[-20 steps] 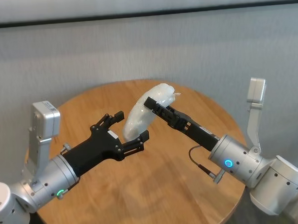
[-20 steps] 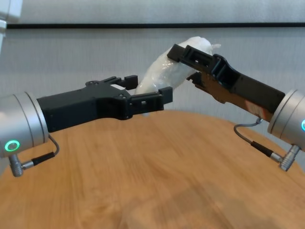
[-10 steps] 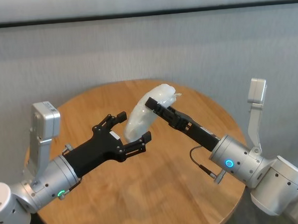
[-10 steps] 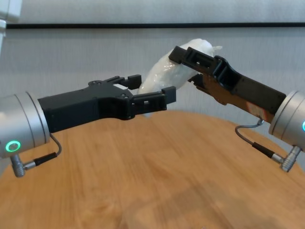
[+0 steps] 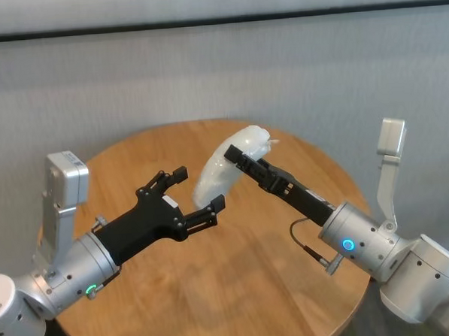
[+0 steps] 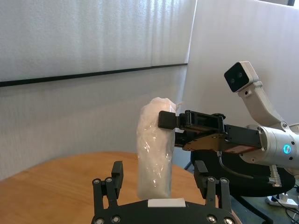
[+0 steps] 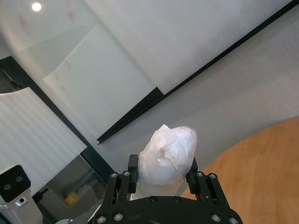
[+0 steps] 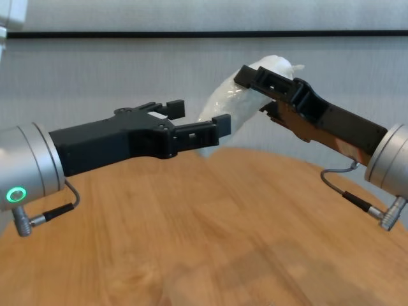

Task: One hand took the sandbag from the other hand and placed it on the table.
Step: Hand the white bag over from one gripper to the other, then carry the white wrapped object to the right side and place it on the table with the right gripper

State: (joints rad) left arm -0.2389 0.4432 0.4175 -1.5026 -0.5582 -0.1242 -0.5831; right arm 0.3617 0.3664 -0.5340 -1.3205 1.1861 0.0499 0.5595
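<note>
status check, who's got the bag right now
Right gripper shut on white lumpy plastic-wrapped sandbag, held in the air. Left gripper open, fingers either side of the bag's lower end. Round wooden table below, nothing in the way.

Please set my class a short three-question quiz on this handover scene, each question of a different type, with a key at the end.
1. Which gripper is clamped on the sandbag? A) the left gripper B) the right gripper C) both
2. True or false: the sandbag is lying on the table.
3. Fill in the blank: the left gripper's fingers stand ____ on either side of the sandbag's lower end.
Key: 1 B. 2 False: it is held in the air above the table. 3 open.
</note>
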